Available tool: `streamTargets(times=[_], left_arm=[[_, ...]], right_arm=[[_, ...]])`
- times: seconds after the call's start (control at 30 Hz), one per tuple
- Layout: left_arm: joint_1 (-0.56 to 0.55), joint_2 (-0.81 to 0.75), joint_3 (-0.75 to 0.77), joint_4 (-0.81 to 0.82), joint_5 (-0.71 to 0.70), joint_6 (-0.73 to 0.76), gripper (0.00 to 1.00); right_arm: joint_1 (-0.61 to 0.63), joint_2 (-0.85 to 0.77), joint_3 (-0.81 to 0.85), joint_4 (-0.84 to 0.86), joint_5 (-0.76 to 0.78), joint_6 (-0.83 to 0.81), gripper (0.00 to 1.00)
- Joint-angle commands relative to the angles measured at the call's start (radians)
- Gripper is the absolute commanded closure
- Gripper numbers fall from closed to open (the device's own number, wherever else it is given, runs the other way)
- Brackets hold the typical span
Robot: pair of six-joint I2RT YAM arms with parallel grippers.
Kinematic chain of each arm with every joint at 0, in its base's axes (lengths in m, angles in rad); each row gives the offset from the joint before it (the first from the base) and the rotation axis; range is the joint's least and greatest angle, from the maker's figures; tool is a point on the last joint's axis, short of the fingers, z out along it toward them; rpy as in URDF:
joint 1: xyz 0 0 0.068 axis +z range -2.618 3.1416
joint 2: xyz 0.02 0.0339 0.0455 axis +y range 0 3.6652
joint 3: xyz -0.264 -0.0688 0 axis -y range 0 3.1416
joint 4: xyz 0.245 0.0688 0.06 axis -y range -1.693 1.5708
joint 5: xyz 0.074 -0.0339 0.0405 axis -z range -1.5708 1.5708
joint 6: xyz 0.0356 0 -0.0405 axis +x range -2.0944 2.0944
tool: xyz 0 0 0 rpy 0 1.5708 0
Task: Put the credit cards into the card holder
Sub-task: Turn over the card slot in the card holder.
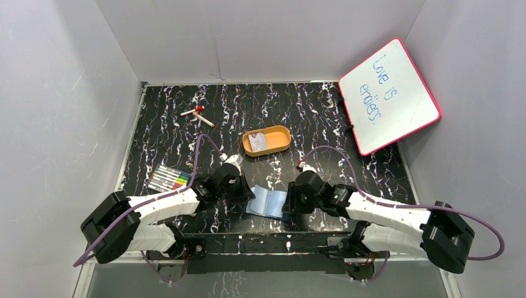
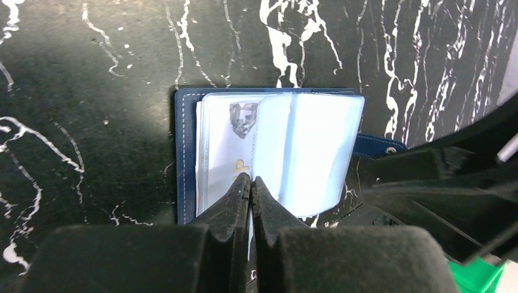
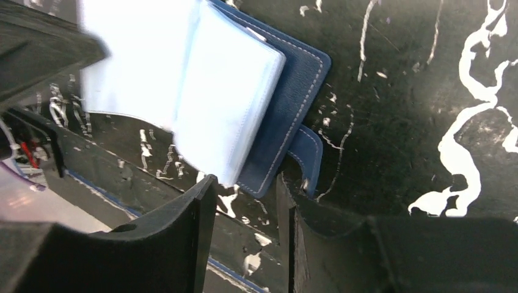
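Right, my left gripper (image 2: 251,181) has its fingers pressed together on the edge of one of the card holder's clear sleeves; a thin white sliver shows between them. The open card holder (image 2: 186,152) sits flat on the black marbled table (image 1: 347,167) between the two arms, clear sleeves fanned upward. My right gripper (image 3: 247,195) stands spread at the holder's right side, with the navy corner and snap tab (image 3: 307,152) at the mouth of the gap. Farther back, an orange oval tray (image 1: 282,131) holds a card (image 1: 258,142). A pack of markers (image 1: 169,179) lies to the left, and a whiteboard (image 1: 389,96) leans at the far right.
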Motion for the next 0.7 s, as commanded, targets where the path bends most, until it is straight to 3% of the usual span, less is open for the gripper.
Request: streamTargets(times=[0.0,0.17,0.33,0.67], left_arm=[[0.002,-0.044,0.014,-0.059,-0.082,-0.047,1.0],[0.001,-0.09,-0.015,-0.061,-0.118,-0.126,1.0],[0.001,-0.127,-0.023,-0.048,-0.116,-0.187,1.0],[0.002,-0.102,0.032,-0.11,-0.141,-0.23,1.0]], right_arm=[[0.005,-0.035,0.132,-0.013,0.005,-0.067,0.52],[0.004,0.038,0.172,0.204,-0.169,-0.12,0.57],[0.013,0.175,0.199,0.333,-0.234,-0.122,0.56],[0.037,0.27,0.241,0.39,-0.228,-0.114,0.49]])
